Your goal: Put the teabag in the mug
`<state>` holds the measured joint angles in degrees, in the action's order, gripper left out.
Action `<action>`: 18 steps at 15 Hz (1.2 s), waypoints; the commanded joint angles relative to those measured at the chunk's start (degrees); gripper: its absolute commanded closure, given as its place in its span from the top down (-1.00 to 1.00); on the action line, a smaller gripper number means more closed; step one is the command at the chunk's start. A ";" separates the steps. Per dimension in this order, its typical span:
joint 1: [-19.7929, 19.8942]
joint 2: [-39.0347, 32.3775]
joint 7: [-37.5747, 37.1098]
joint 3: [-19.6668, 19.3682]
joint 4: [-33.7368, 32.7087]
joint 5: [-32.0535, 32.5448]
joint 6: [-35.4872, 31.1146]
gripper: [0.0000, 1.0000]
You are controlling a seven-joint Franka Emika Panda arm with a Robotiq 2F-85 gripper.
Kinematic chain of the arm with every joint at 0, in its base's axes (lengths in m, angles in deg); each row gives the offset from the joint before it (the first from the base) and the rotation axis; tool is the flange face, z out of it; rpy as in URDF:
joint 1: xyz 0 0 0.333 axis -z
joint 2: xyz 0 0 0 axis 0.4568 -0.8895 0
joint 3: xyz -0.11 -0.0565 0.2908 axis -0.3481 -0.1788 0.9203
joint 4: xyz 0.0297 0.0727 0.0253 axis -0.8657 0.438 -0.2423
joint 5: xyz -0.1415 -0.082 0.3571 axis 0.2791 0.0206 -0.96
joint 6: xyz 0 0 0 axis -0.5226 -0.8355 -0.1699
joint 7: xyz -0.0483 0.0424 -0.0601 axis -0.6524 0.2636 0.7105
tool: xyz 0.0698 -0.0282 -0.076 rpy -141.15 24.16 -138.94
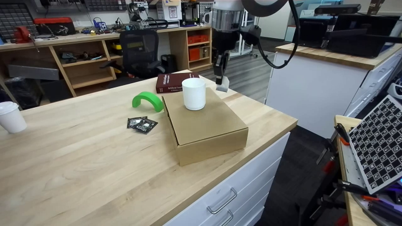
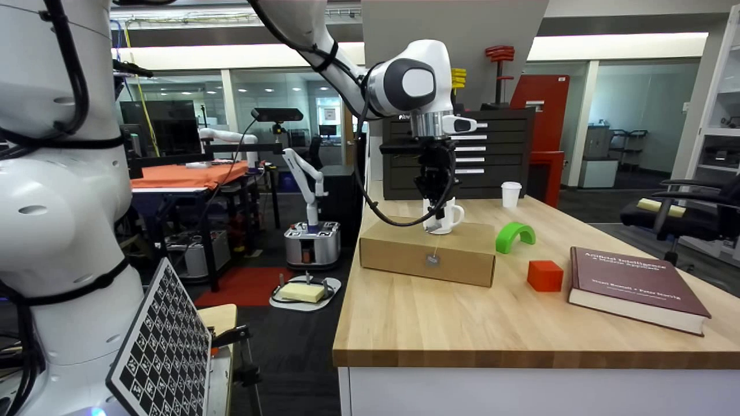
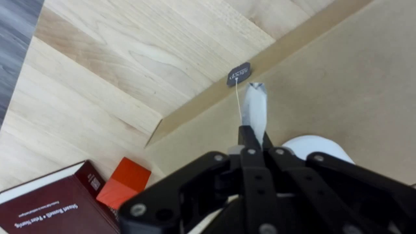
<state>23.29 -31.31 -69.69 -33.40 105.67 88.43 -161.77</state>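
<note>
The teabag (image 1: 223, 84) is a pale pouch hanging below my gripper (image 1: 219, 70); it shows again in the wrist view (image 3: 256, 109). In the wrist view the gripper's fingers (image 3: 255, 138) are shut on the teabag's end. Its string runs to a dark grey tag (image 3: 239, 74), which hangs in front of the box side in an exterior view (image 2: 432, 260). The white mug (image 1: 194, 95) stands upright on the cardboard box (image 1: 207, 125). The gripper and teabag are beside the mug, apart from it. In the wrist view the mug (image 3: 315, 148) is partly hidden behind the gripper.
A green arch (image 1: 147, 99), black packets (image 1: 142, 124) and a white paper cup (image 1: 12, 117) are on the wooden table. A red cube (image 2: 544, 275) and a maroon book (image 2: 636, 286) lie near the box. The table edge (image 2: 520, 358) is close to the box.
</note>
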 commanded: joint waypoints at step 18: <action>-4.70 -3.22 -2.07 2.44 -10.31 5.92 1.55 -0.97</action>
<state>19.62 -33.34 -71.72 -30.57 97.87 93.53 -161.77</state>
